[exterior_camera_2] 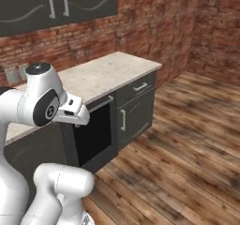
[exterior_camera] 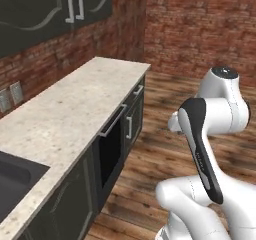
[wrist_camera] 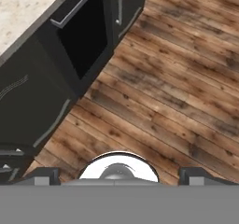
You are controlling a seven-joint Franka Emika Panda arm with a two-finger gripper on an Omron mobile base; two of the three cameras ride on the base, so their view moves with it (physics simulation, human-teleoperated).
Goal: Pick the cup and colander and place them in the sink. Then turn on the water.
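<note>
So the fingers (wrist_camera: 44, 175) are sitting wide apart at the bottom of the hand view, one tip at each side, gripping nothing, and they're pointing down at the wood floor (wrist_camera: 177, 87) next to the dark cabinet fronts (wrist_camera: 28, 101) instead of at anything on the table. The arm (exterior_camera: 202, 144) is folding up in front of the base, off the table's front edge. Honestly the big risk I'm seeing: the cup and the colander aren't anywhere on the stretch of speckled table (exterior_camera: 70, 109) these cameras are covering, so the base is probably going to need to drive before any grasp happens, and with the elbow hanging this close to the cabinets and the open black recess (exterior_camera_2: 96, 135) under the table edge, a careless turn could clip the handle bar (exterior_camera: 113, 121) or a drawer pull (exterior_camera_2: 140, 86). Reaching blind from here would just be grabbing air. The sink (exterior_camera: 12, 184) is only peeking in as a dark basin corner at the near left end of the table in the left base view; I'm not seeing a faucet or any water there. The right base view is giving the far corner of the table, the brick wall (exterior_camera_2: 154, 27) and two wall outlets (exterior_camera_2: 16, 72) instead. The hand view is adding the floor right beside the cabinets.
</note>
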